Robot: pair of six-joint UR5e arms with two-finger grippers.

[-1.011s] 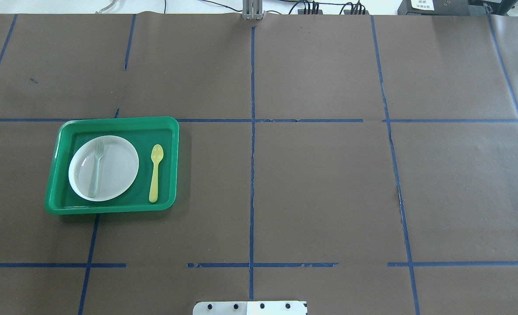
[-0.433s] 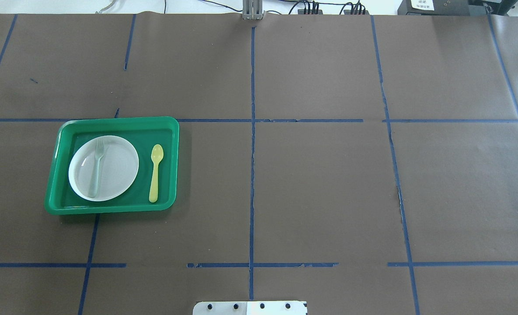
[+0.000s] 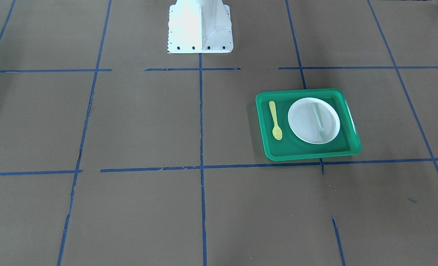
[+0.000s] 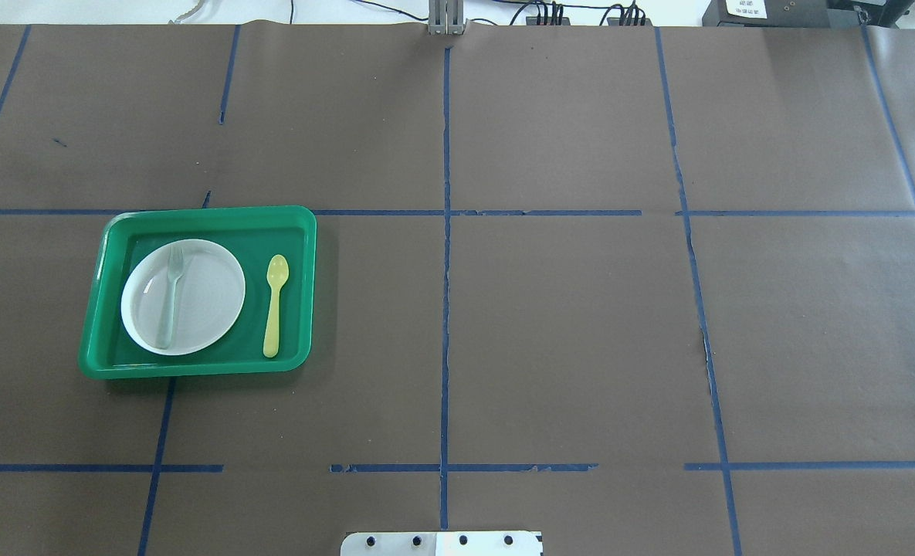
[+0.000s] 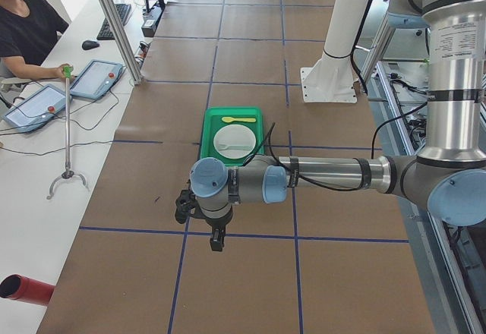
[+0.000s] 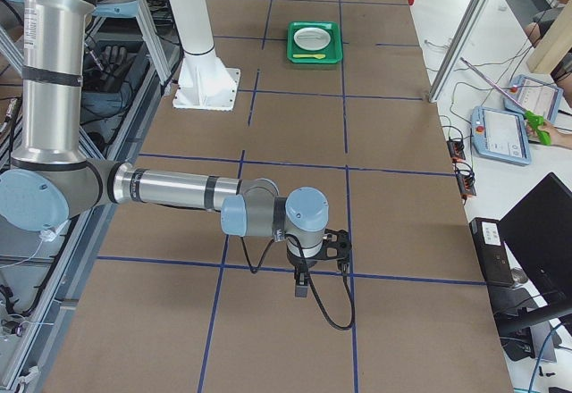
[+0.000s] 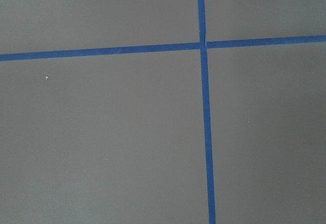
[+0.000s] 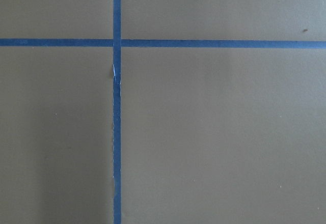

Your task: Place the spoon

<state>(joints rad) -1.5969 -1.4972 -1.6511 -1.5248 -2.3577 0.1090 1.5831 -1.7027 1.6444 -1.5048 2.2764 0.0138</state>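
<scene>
The pale-yellow spoon (image 4: 275,305) lies flat on the floor of a green tray (image 4: 210,211), to the right of a white plate (image 4: 206,301), with its bowl toward the far edge. It also shows in the front view (image 3: 276,120). A translucent grey fork (image 4: 171,297) lies on the plate. My left gripper (image 5: 216,237) hangs over bare table away from the tray, seen only in the left side view; I cannot tell whether it is open. My right gripper (image 6: 301,284) hangs far from the tray, seen only in the right side view; I cannot tell its state. Both wrist views show only brown paper and blue tape.
Brown paper with blue tape lines covers the table (image 4: 565,324). The robot's white base plate (image 3: 200,33) stands at the near middle edge. An operator (image 5: 30,23) and tablets (image 5: 95,78) are beside the table's far side.
</scene>
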